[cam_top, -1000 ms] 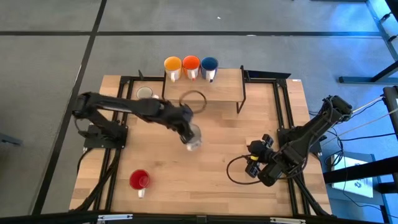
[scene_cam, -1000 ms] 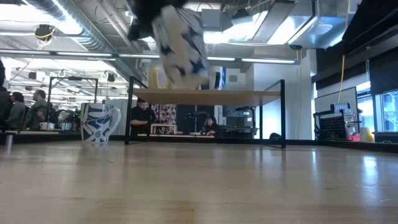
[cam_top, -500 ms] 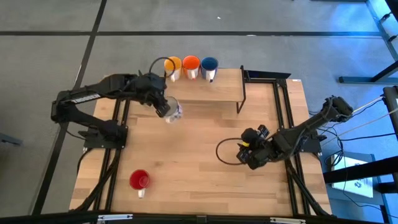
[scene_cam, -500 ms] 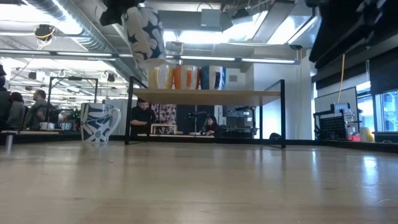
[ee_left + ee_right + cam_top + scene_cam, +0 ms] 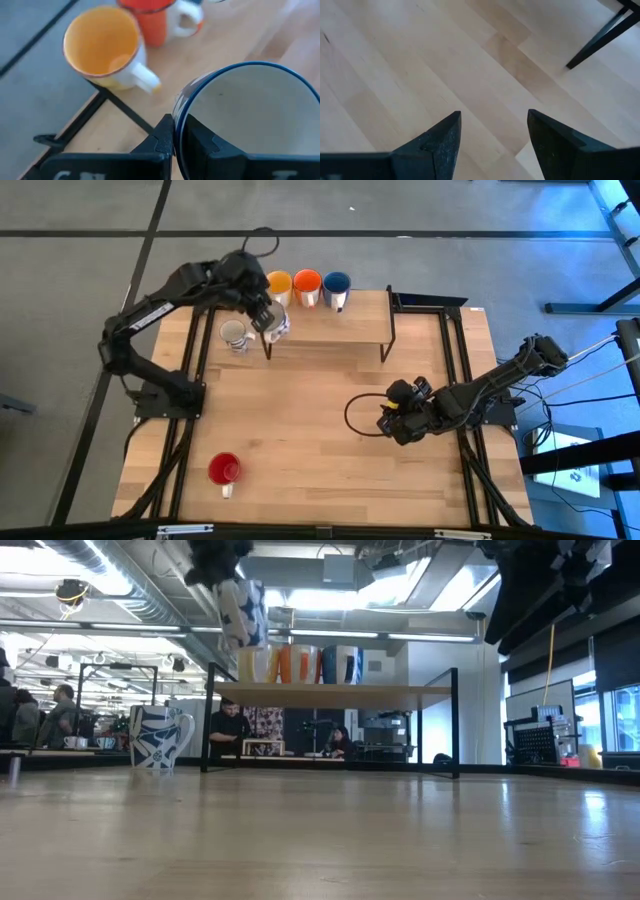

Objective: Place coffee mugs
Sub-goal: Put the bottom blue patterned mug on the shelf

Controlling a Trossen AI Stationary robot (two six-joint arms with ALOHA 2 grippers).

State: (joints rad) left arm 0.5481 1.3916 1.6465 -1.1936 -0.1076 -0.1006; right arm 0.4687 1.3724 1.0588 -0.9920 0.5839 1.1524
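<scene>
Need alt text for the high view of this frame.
Left gripper holds a blue-patterned white mug at the raised shelf, beside yellow, orange and dark blue mugs. The right gripper hovers open; a red mug stands on the table.

A light wooden counter point(image 5: 320, 430) with black rails along its sides was seen from above, set on a grey floor point(image 5: 80, 280) marked by dark lines. A low wooden shelf point(image 5: 340, 328) on black legs was placed at the counter's far edge. In the low view, people point(image 5: 228, 730) were seated at desks in the room behind, under ceiling ducts point(image 5: 110, 580) and bright lights.
</scene>
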